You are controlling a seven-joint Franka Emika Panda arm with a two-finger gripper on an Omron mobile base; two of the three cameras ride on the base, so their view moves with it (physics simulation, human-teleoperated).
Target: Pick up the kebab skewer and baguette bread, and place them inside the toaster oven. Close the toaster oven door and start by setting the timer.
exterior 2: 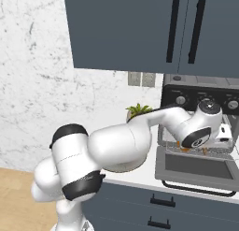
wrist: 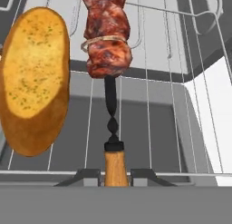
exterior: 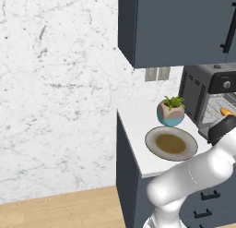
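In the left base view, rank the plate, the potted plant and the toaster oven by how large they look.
1. toaster oven, cut off by the right edge, so partly seen.
2. plate, nearer the camera, which may inflate it.
3. potted plant, clearly smallest.

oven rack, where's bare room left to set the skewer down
The rack is bare right of the skewer, out to its right edge. The left side is crowded: the baguette lies there, close beside the skewer. Outside, the plate is bare, and the counter left of the plant is free.
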